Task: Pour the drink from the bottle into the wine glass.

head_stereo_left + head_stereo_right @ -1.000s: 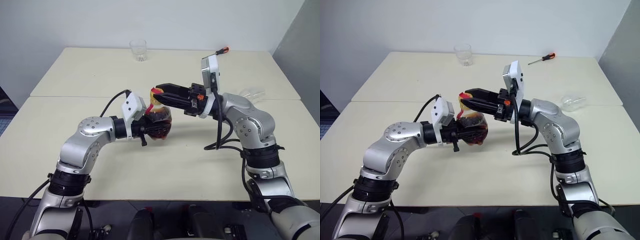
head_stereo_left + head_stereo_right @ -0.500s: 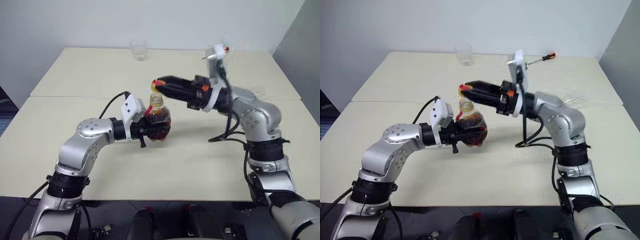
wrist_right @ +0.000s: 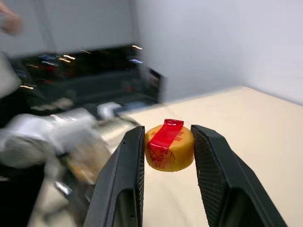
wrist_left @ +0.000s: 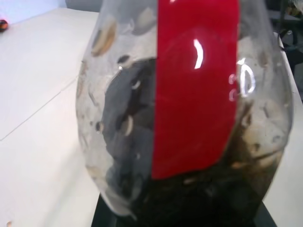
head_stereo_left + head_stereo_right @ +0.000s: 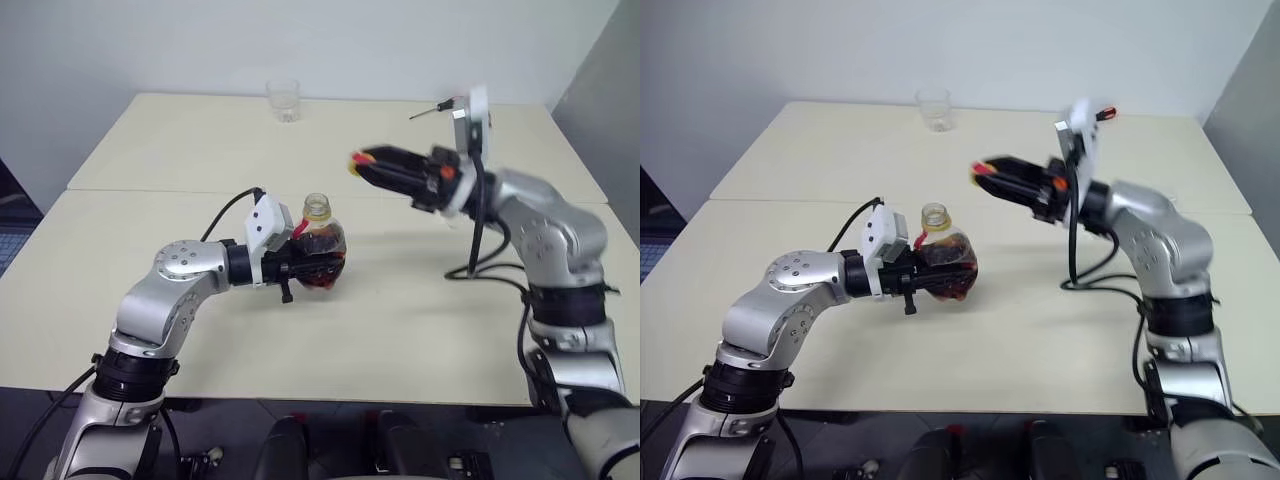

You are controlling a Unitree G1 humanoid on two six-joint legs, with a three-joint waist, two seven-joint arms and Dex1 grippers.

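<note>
1. Dark brown drink (image 5: pixel 322 272) is sitting low in the uncapped bottle (image 5: pixel 318 248), held upright, neck up, above the table (image 5: pixel 400 320).
2. Bottle body is being clamped by the left gripper (image 5: pixel 300 266).
3. Yellow cap (image 3: pixel 169 146) is being pinched by the right gripper (image 5: pixel 368 163), well apart.
4. No wine glass is being seen near either arm; its bearing cannot be told.

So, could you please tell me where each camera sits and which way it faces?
Left eye, right eye: on the head, looking forward and down at the table; both arms show.
Left wrist: on the left arm, looking at the bottle it holds.
Right wrist: looking along its fingers at the yellow cap.
Shared: bottle, cap and both end effectors, left, right.
</note>
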